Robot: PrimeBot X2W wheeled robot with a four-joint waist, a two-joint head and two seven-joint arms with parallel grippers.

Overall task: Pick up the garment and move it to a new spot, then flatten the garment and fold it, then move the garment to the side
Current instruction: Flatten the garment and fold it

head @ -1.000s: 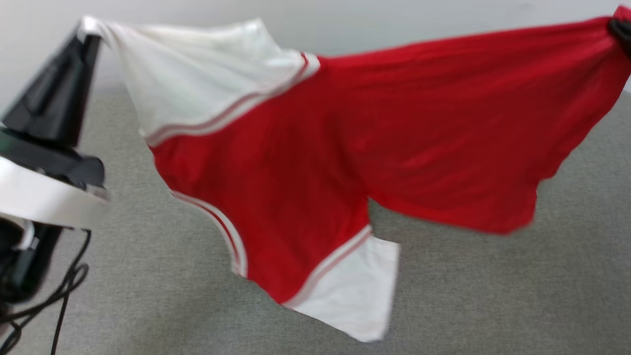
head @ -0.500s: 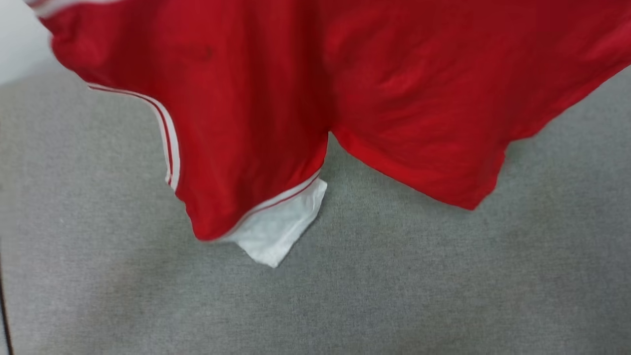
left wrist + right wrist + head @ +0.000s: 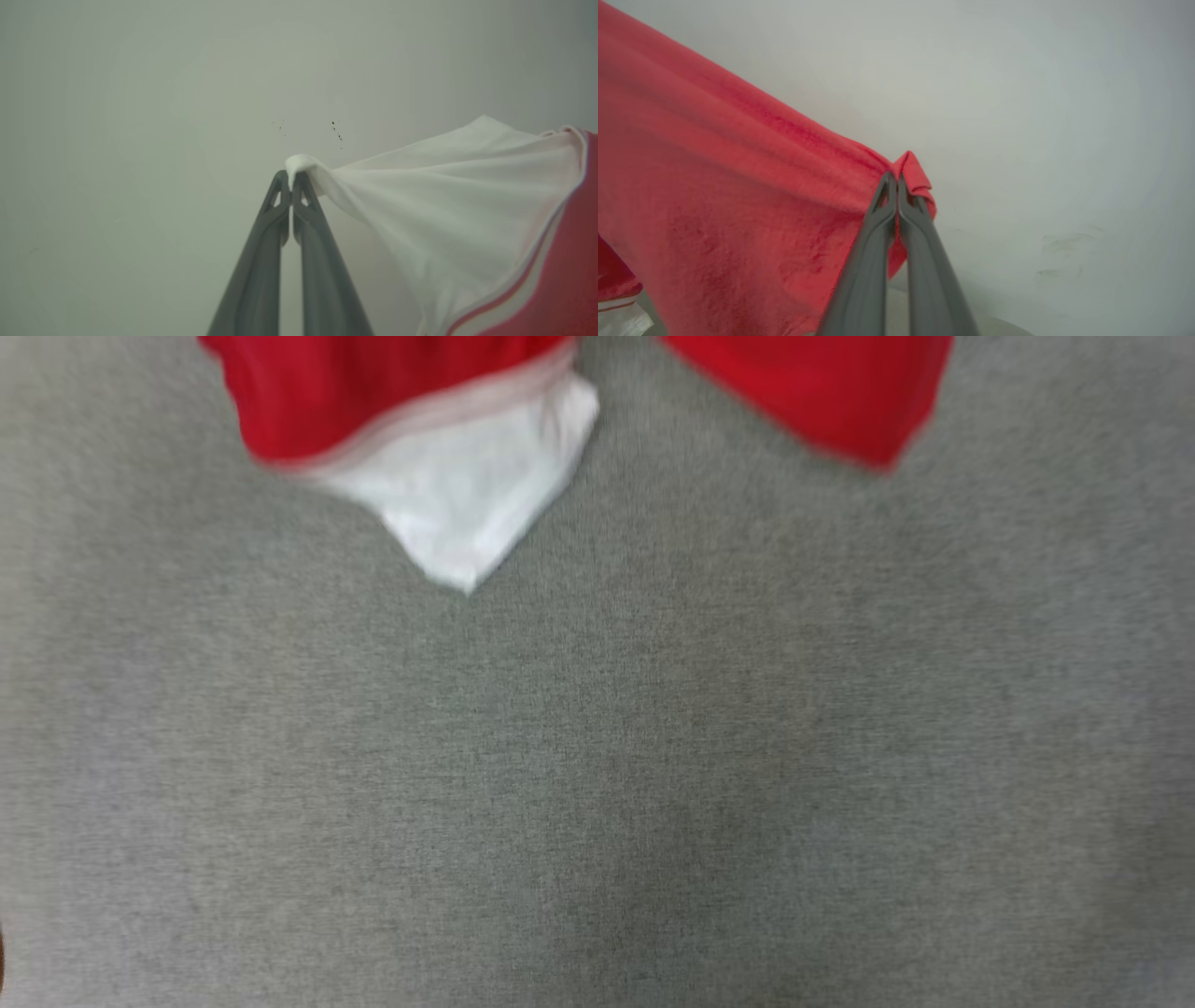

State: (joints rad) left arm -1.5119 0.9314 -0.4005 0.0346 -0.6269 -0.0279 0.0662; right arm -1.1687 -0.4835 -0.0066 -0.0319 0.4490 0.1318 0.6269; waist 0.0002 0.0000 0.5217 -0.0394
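Observation:
The garment [image 3: 373, 392], red with white sleeves and striped trim, hangs in the air. In the head view its lower parts dangle along the top edge: a white sleeve tip [image 3: 467, 513] and a red corner [image 3: 840, 401]. In the left wrist view my left gripper [image 3: 292, 179] is shut on the tip of a white sleeve [image 3: 444, 196]. In the right wrist view my right gripper [image 3: 895, 179] is shut on a corner of the red cloth [image 3: 738, 186]. The fabric stretches between both grips. Its lettering is hidden.
A grey cloth-covered table [image 3: 597, 756] spreads below the hanging garment. Beyond each gripper, both wrist views face a plain pale wall [image 3: 140, 93].
The head view has swung downward, so the garment has slid toward its top edge and the left arm has left the picture. The hanging sleeve tip still dangles over the table.

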